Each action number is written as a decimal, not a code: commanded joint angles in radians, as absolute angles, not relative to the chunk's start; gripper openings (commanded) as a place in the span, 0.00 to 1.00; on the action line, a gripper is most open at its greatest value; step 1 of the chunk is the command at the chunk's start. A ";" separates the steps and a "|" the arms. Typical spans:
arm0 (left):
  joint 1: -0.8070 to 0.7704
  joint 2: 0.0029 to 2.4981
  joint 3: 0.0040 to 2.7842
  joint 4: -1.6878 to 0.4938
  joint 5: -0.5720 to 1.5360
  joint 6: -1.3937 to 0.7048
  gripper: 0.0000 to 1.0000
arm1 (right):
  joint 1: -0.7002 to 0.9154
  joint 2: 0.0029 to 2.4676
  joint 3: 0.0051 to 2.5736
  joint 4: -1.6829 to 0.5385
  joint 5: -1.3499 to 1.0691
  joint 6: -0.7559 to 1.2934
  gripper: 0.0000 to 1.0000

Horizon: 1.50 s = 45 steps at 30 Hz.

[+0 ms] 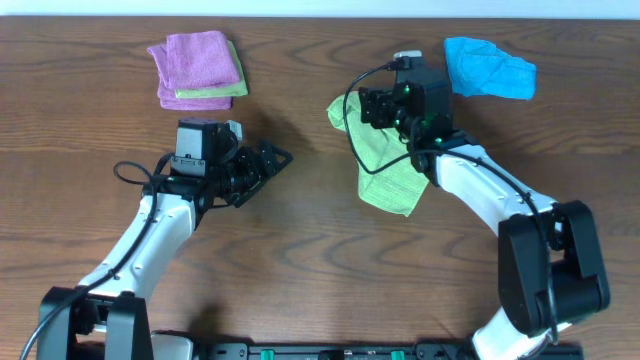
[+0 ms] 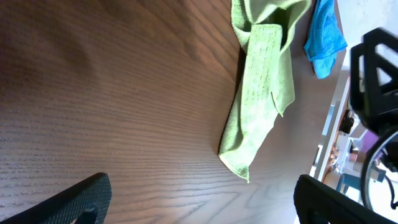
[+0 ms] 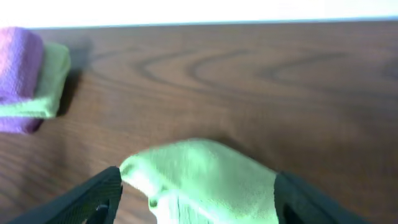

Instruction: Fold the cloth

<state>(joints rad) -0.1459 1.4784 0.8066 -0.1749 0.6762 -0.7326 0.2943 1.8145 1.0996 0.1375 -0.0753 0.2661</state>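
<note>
So from above you get the whole layout: the lime-green cloth [image 1: 395, 190] is lying crumpled on the table [image 1: 300, 260], right of the middle. Its upper end is tucked under the right gripper [image 1: 372, 108], so that bit is hidden in that view. The right wrist camera fills it in: a bunched hump of green sits right between the two fingers [image 3: 87, 199], which are spread wide and not squeezing it, as far as I can see. That shot is pretty blurry though, and the bottom edge cuts the cloth off. The left gripper [image 1: 268, 172] hangs over bare wood, well apart from the cloth, fingers spread wide with nothing between them. Its camera shows the cloth as a long strip folded over on itself, which you can't really read from overhead, though the top end runs out of frame. Count-wise: two arms, two grippers, one loose green cloth, one blue cloth [image 1: 490, 68] crumpled near the far edge just beside the right gripper, and one folded stack [image 1: 197, 70] on the far left side showing purple and green layers. How many pieces are in that stack I can't tell.
</note>
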 commanded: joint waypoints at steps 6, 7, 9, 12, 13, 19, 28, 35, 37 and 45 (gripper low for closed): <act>-0.143 1.484 0.821 -0.094 0.669 -0.726 0.95 | 0.298 1.752 1.119 -0.096 -0.109 0.204 0.80; -0.144 1.484 0.821 -0.087 0.669 -0.736 0.95 | 0.299 1.754 1.119 -0.117 -0.137 0.188 0.80; -0.144 1.484 0.821 -0.081 0.669 -0.743 0.95 | 0.304 1.762 1.119 -0.149 -0.170 0.159 0.79; -0.144 1.484 0.821 -0.081 0.670 -0.746 0.95 | 0.322 1.774 1.119 -0.149 -0.168 0.123 0.76; -0.144 1.484 0.821 -0.081 0.670 -0.745 0.95 | 0.328 1.775 1.120 -0.144 -0.168 0.113 0.75; -0.144 1.484 0.821 -0.082 0.690 -0.745 0.95 | 0.353 1.832 1.139 -0.143 -0.157 0.088 0.73; -0.144 1.484 0.821 -0.101 0.700 -0.744 0.95 | 0.374 1.976 1.282 -0.196 -0.145 0.069 0.72; -0.144 1.484 0.821 -0.101 0.700 -0.744 0.95 | 0.383 2.032 1.328 -0.225 -0.145 0.069 0.65; -0.143 1.484 0.821 -0.101 0.700 -0.744 0.95 | 0.388 2.038 1.328 -0.229 -0.135 0.069 0.64; -0.143 1.484 0.821 -0.101 0.700 -0.744 0.95 | 0.394 2.048 1.328 -0.230 -0.100 0.069 0.57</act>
